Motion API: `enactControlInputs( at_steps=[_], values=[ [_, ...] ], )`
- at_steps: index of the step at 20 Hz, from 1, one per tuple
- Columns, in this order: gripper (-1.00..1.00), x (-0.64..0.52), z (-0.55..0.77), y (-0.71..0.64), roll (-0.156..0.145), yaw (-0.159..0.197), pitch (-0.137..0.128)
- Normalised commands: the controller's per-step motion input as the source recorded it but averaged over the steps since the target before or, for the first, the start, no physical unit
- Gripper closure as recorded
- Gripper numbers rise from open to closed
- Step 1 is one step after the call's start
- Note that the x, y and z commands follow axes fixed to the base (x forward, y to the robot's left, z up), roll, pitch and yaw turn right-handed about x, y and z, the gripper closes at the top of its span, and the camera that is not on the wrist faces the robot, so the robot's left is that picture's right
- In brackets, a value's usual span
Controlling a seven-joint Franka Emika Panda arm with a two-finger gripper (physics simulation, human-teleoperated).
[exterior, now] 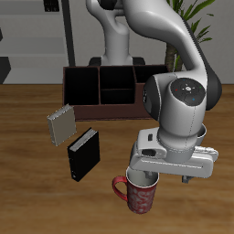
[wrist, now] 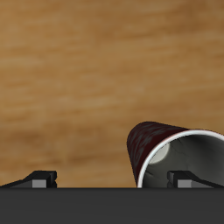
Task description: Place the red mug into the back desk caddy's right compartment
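Red mug (exterior: pixel 140 195): upper rim hidden behind gripper (exterior: pixel 161 179) body. Fingertips not visible; jaw state indeterminate. Back desk caddy (exterior: pixel 99 90): one end occluded by arm. Wrist view: mug (wrist: pixel 166 147) partly cut off by gripper housing.

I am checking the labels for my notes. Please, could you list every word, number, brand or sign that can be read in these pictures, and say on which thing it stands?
None: no readable text in either view.
Red mug: only a pale speckled pattern, no letters.
Black book-like box: plain cover, nothing written.
Small grey box beside it: too small and blurred to tell.
Back desk caddy: plain dark walls.
Gripper and arm: no readable text.
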Motion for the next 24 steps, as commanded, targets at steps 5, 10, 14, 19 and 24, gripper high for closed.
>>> enactControlInputs(
  at_steps=[5,10,14,19,24],
  values=[
    [1.0,0.09,-0.28,-0.03,0.014,-0.006,0.045],
    [1.0,0.01,-0.07,-0.06,0.0,-0.005,0.015],
    [1.0,-0.01,0.23,-0.16,-0.02,-0.003,-0.024],
    [1.0,-0.07,0.39,-0.14,-0.013,0.008,-0.048],
    [1.0,-0.15,0.37,-0.11,-0.006,-0.004,-0.046]
  ],
)
